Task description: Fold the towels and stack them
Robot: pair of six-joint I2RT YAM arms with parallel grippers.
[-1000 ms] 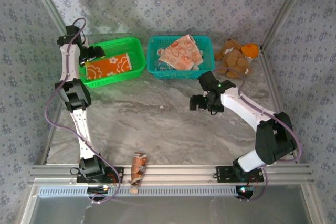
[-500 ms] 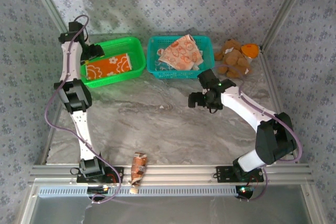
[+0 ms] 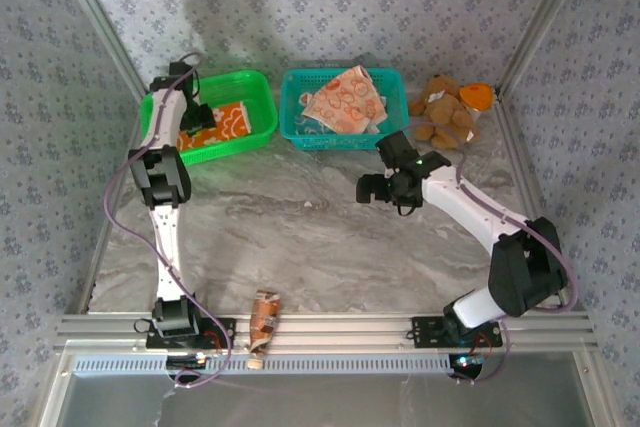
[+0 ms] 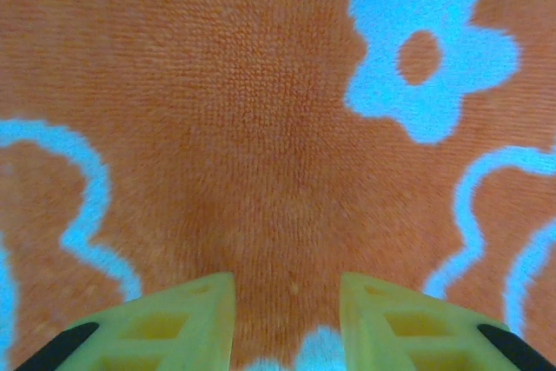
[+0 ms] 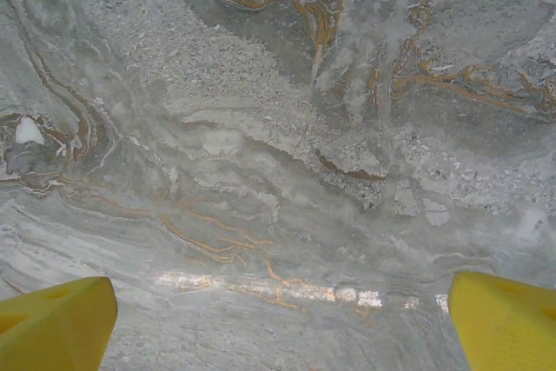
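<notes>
The bright orange towel (image 3: pixel 232 121) with white print lies in the green basket (image 3: pixel 262 97) at the back left. My left gripper (image 3: pixel 196 115) is down in that basket, and in the left wrist view its jaws (image 4: pixel 287 282) are only part shut over the flat orange towel (image 4: pixel 261 128). The pale peach towel (image 3: pixel 345 99) lies crumpled on top in the teal basket (image 3: pixel 293 115). My right gripper (image 3: pixel 384 190) hovers open over bare marble in front of the teal basket, nothing between its yellow fingers (image 5: pixel 56 323).
A brown teddy bear (image 3: pixel 445 112) sits at the back right beside the teal basket. A small brown wrapped object (image 3: pixel 265 317) lies on the front rail. The marble table (image 3: pixel 300 237) is ringed by patterned walls and metal posts.
My left arm swung right and down into the green basket, and its jaws closed partway over the orange towel. The right gripper edged slightly left and stayed open.
</notes>
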